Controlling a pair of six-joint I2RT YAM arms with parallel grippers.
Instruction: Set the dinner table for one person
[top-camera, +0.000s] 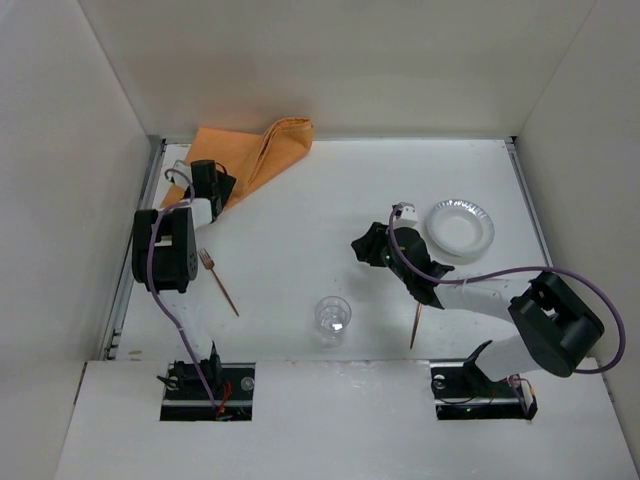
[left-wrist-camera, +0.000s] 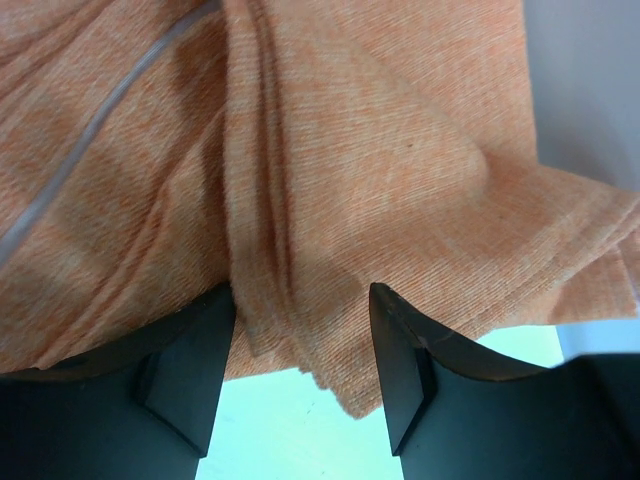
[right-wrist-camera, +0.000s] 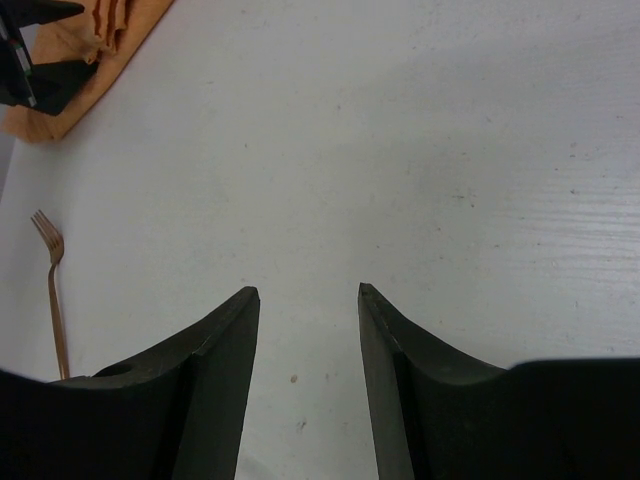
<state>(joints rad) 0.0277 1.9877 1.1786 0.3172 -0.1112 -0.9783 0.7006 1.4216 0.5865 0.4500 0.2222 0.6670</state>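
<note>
The white dinner table (top-camera: 300, 230) carries an orange cloth mat (top-camera: 260, 155), folded over and bunched at the far left. My left gripper (top-camera: 222, 190) is open at the mat's near edge; in the left wrist view the mat's folded corner (left-wrist-camera: 350, 220) lies between the open fingers (left-wrist-camera: 300, 300). My right gripper (top-camera: 362, 248) is open and empty above bare table (right-wrist-camera: 308, 292). A copper fork (top-camera: 218, 282) lies at the left, also in the right wrist view (right-wrist-camera: 52, 280). A clear glass (top-camera: 332, 320) stands near the front middle. A foil plate (top-camera: 460, 228) sits at the right. A copper utensil (top-camera: 416, 325) lies partly under the right arm.
White walls close in the table on three sides. Metal rails run along the left (top-camera: 140, 230) and right (top-camera: 530, 210) edges. The arm bases stand at the near edge.
</note>
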